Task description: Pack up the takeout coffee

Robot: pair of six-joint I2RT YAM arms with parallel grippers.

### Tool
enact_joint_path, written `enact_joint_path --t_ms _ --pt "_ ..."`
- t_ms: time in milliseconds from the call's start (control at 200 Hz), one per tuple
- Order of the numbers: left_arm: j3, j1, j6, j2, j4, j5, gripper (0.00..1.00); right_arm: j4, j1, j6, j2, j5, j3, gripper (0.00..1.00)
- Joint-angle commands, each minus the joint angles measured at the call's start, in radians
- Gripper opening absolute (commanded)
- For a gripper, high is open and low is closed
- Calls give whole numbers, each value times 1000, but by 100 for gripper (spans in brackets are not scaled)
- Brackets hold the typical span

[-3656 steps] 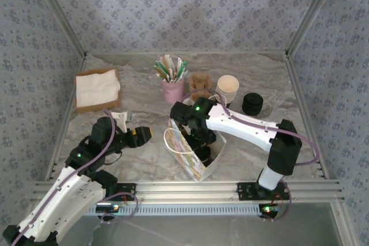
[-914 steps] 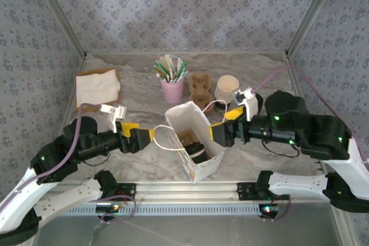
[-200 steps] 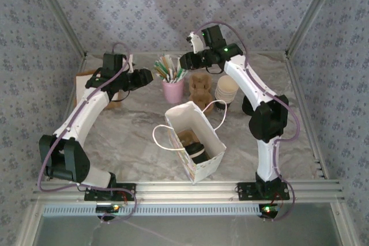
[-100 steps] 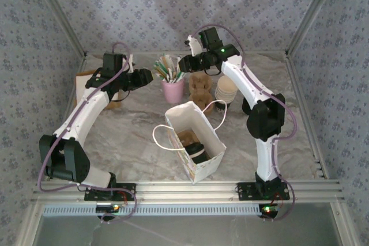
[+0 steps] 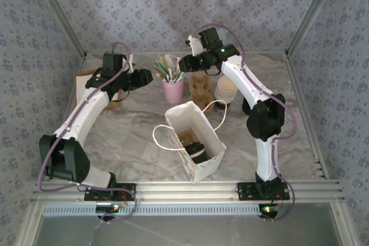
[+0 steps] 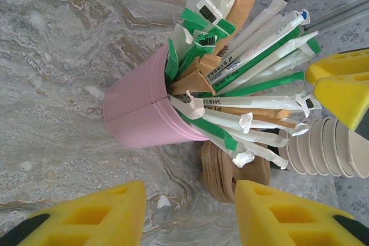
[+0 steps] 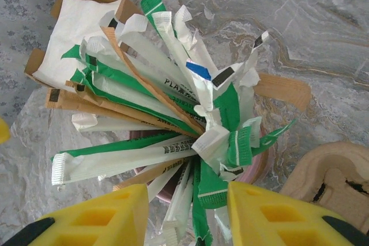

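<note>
— Blue-flowered walls box in a marbled table [image 5: 132,125]. Where does the packing stand?

— Near the front edge a white paper bag [image 5: 205,167] stands open. The takeout coffee [image 5: 198,150] sits upright inside it, black lid up, next to something brown I cannot make out. So I judge the cup packed and the extras still to come.

— And the arms?

— Both reach to the back. The left hand [image 5: 144,76] hangs just left of the pink holder [image 5: 172,91], and the right hand [image 5: 183,63] is beside its top on the right. Each has its yellow pads [image 6: 86,214] partly open, with nothing between them.

— Next?

— Probably one of the wrapped straws [image 7: 173,84] goes into the bag. They fan out, crossed and touching. A hand should come down on one that sticks clear, pinch only that, and lift straight so the holder doesn't tip.
</note>
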Motion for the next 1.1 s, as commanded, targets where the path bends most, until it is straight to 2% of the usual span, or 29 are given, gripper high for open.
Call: enact_joint_path --t_ms 0,250,500,620,889,994,1094 --pt "4 1 19 -1 28 -2 44 16 -10 14 -22 25 8 41" --pt "4 1 22 2 26 1 44 -7 -7 15 5 9 28 34" --pt "3 2 23 4 28 2 44 -20 3 10 12 -6 36 31" --pt "4 2 23 4 31 3 44 -25 4 10 17 -9 49 23" --pt "3 2 25 2 29 4 43 -35 4 13 34 -12 74 14" --pt "2 2 26 -3 28 4 43 -37 6 15 36 -11 78 15" --pt "2 2 27 -6 26 5 43 -43 6 18 41 -5 80 28"
